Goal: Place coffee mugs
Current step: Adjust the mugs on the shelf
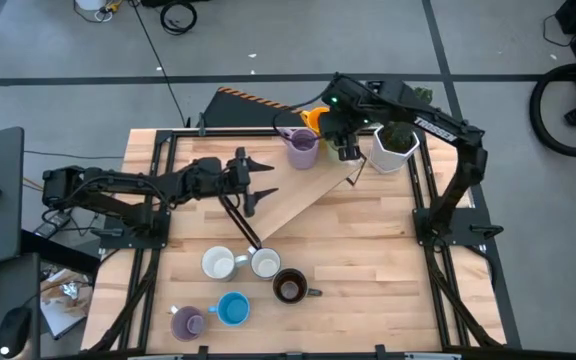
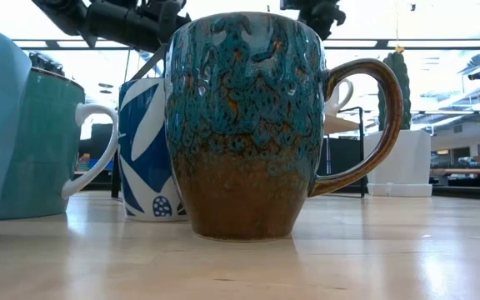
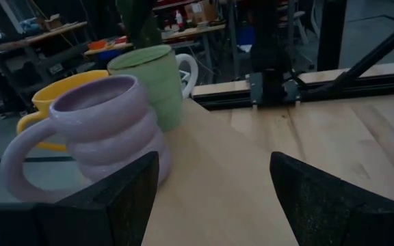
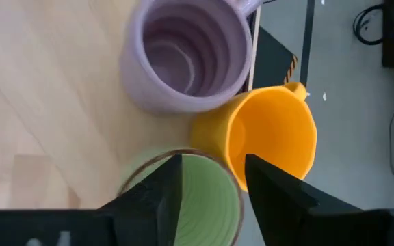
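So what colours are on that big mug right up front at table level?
The front mug is speckled teal-blue on top, fading to brown at its base, with a brown handle. The low view shows it best.

Bright windows are backlighting the low view — glare is washing the tabletop [image 2: 373, 250], while the left wrist view is looking dim, its nearest edges blurring.

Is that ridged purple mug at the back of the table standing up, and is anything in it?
Upright and empty: the ridged purple mug shows its open mouth and a bare inside; it stands on its base.
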